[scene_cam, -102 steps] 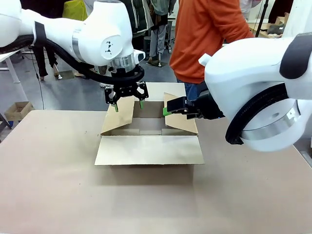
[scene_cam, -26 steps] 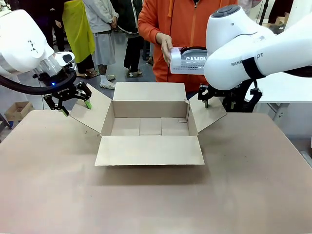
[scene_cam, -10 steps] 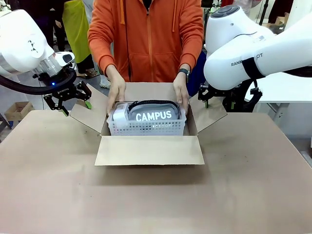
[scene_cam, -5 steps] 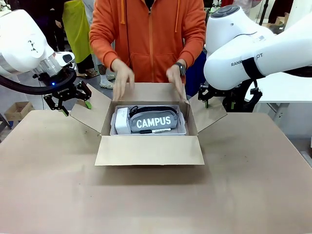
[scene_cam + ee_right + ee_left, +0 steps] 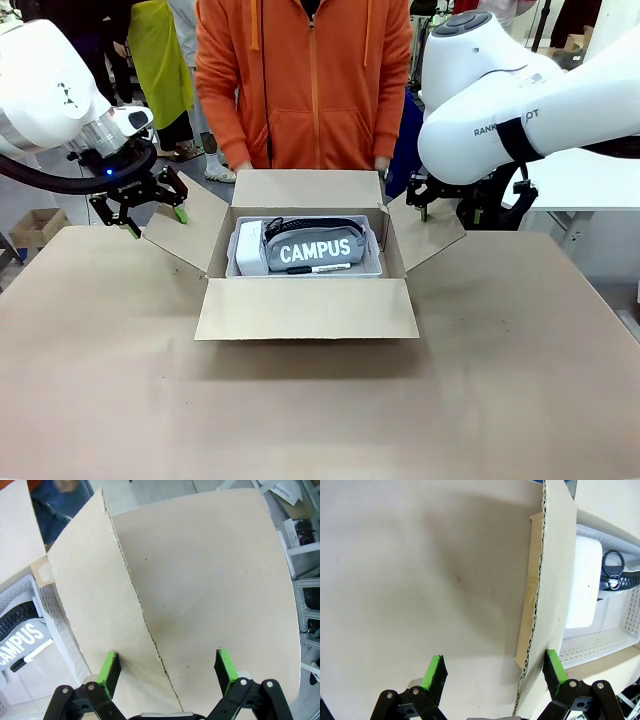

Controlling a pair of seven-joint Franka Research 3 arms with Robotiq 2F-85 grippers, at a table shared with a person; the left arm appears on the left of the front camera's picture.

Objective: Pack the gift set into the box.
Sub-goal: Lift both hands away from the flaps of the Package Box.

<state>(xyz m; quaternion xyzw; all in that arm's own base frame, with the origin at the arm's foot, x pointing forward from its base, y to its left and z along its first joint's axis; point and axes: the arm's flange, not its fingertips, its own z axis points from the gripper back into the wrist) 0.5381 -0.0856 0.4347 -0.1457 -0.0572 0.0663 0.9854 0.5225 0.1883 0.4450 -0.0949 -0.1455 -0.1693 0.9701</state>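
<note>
The gift set lies inside the box (image 5: 305,310): a white lattice basket (image 5: 372,266) holding a grey "CAMPUS" pouch (image 5: 312,250) and a small white item (image 5: 249,236). All four flaps stand open. My left gripper (image 5: 155,220) is open, straddling the edge of the left flap (image 5: 185,235). In the left wrist view that flap (image 5: 547,580) runs between the left gripper's (image 5: 494,670) pads, with the basket (image 5: 600,640) beyond. My right gripper (image 5: 432,210) is open at the right flap (image 5: 428,238). The right wrist view has the flap (image 5: 90,580) inside the right gripper (image 5: 166,667).
A person in an orange hoodie (image 5: 305,80) stands at the far side, hands low behind the box's rear flap (image 5: 305,188). A white marker with a black cap (image 5: 318,268) lies beside the pouch. Bare tabletop (image 5: 320,410) spreads in front. A small carton (image 5: 35,225) sits on the floor at left.
The person lowered the basket into the box, let go and drew both hands back behind the rear flap. Both grippers have moved apart, out to the side flaps.
</note>
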